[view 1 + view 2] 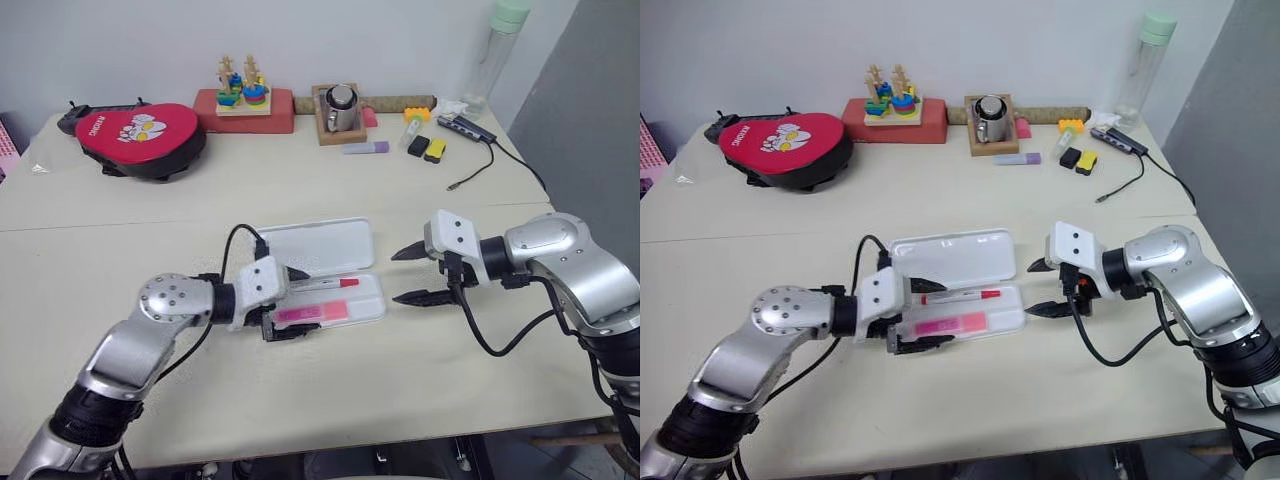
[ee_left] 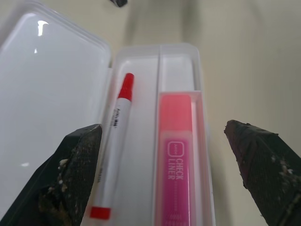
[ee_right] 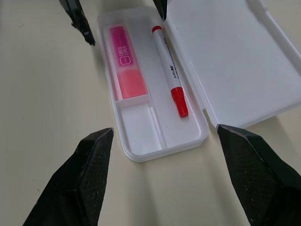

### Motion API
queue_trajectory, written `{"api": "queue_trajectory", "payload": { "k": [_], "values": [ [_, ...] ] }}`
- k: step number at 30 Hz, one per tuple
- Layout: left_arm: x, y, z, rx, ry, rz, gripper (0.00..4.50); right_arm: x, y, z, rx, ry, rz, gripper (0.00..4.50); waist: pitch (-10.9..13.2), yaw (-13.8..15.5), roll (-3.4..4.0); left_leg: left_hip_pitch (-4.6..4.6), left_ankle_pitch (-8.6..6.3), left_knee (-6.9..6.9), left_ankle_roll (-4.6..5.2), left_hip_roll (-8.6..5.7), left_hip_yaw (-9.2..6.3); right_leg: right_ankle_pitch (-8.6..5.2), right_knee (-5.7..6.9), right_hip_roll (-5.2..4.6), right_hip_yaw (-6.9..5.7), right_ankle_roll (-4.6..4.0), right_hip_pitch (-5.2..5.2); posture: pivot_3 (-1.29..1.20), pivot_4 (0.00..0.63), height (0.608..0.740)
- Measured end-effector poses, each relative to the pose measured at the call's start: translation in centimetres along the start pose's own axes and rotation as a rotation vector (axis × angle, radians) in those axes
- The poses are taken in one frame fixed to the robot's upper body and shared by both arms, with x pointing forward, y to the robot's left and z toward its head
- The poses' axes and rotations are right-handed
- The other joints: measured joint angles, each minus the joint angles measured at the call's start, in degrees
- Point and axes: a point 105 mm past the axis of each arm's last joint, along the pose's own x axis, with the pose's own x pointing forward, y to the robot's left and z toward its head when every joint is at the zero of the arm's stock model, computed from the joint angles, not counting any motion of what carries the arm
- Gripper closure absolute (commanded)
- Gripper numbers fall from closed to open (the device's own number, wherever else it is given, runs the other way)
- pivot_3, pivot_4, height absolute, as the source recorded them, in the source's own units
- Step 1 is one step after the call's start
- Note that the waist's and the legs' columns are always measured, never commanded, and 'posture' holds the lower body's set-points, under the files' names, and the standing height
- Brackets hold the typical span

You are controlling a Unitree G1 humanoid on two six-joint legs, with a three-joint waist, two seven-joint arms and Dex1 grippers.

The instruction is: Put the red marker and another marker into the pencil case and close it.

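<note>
The white pencil case (image 1: 320, 243) lies open in the middle of the table, its lid flat on the far side. In the near half, the red marker (image 1: 325, 285) rests in the channel beside the hinge. The pink highlighter (image 1: 310, 313), the other marker, lies in the channel past the divider. My left gripper (image 1: 296, 300) is open at the case's left end, one finger on either side of the near half, holding nothing. My right gripper (image 1: 397, 277) is open just off the case's right end, pointing at it, empty. The left wrist view shows both markers (image 2: 114, 146) (image 2: 175, 160) between its fingers.
At the back stand a red padded pouch (image 1: 140, 135), a stacking toy on a red base (image 1: 243, 100), a metal mug on a wooden tray (image 1: 340, 108), a lilac highlighter (image 1: 366, 147), small yellow and black items (image 1: 428, 148), a cabled hub (image 1: 470, 130) and a bottle (image 1: 500, 50).
</note>
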Motion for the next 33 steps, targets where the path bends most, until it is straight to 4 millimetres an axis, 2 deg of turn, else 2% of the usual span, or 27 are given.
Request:
{"api": "queue_trajectory", "payload": {
  "k": [3,8,9,10,12,19,23,28,33],
  "values": [
    [-2.5,0.0,1.1,-0.062,-0.015,0.018,0.05,-0.1,-0.6,-0.6,0.018,0.016,-0.036,0.85,0.0,0.0,0.0,0.01,0.0,-0.01,0.0,0.0,0.0,-0.03,-0.01,0.0,-0.01,0.04,0.01,0.0,0.15,0.74],
    [-4.6,-0.5,2.7,-0.092,-0.031,0.029,0.05,-0.2,-2.4,-1.6,0.039,0.044,-0.14,0.85,0.0,0.1,0.0,0.01,0.0,0.04,-0.01,-0.02,0.01,-0.04,-0.01,-0.01,0.0,0.07,0.03,0.0,0.15,0.74],
    [-4.9,-0.5,2.9,-0.093,-0.03,0.038,0.0,-0.2,-2.9,-1.9,0.045,0.049,-0.169,0.49,0.0,0.2,-0.01,0.01,0.01,0.05,-0.01,-0.02,0.01,-0.04,-0.01,-0.01,0.0,0.07,0.03,0.0,0.15,0.74],
    [-5.1,-0.5,2.9,-0.096,-0.027,0.046,0.0,-0.2,-3.1,-2.2,0.053,0.054,-0.184,0.33,0.0,0.1,0.0,0.02,0.01,0.05,-0.01,-0.02,0.02,-0.04,0.0,-0.01,0.01,0.06,0.03,0.0,0.15,0.74],
    [-5.4,-0.5,3.2,-0.101,-0.032,0.06,0.0,-0.3,-3.6,-2.7,0.065,0.071,-0.209,0.03,0.0,0.2,0.0,0.01,0.01,0.04,-0.01,-0.02,0.01,-0.02,0.0,-0.01,0.01,0.04,0.02,0.0,0.15,0.74],
    [-5.8,-0.4,4.0,-0.119,-0.05,0.118,0.0,0.0,-5.7,-5.0,0.148,0.096,-0.333,0.03,0.0,0.1,0.0,0.01,0.01,0.01,-0.01,-0.02,0.04,0.01,-0.01,-0.01,0.03,-0.01,0.01,0.0,0.15,0.74],
    [-5.9,-0.1,4.0,-0.126,-0.055,0.148,0.0,-0.6,-6.5,-6.2,0.208,0.105,-0.382,0.03,0.0,0.1,0.0,0.01,0.01,0.01,-0.01,-0.02,0.03,0.01,-0.02,-0.01,0.03,-0.02,0.02,0.0,0.15,0.74],
    [-5.8,0.3,4.1,-0.131,-0.063,0.195,0.0,-1.8,-7.4,-9.4,0.312,0.159,-0.455,0.03,0.0,0.1,0.0,0.02,0.01,0.01,-0.01,-0.02,0.04,0.01,-0.01,-0.01,0.04,-0.02,0.01,0.0,0.15,0.74],
    [-5.6,0.3,3.9,-0.136,-0.06,0.199,0.0,-2.3,-7.6,-10.2,0.363,0.153,-0.479,0.03,0.0,0.0,0.0,0.02,0.01,0.01,-0.01,-0.02,0.06,0.01,-0.01,-0.01,0.06,-0.02,0.02,0.0,0.15,0.74]
  ]
}}
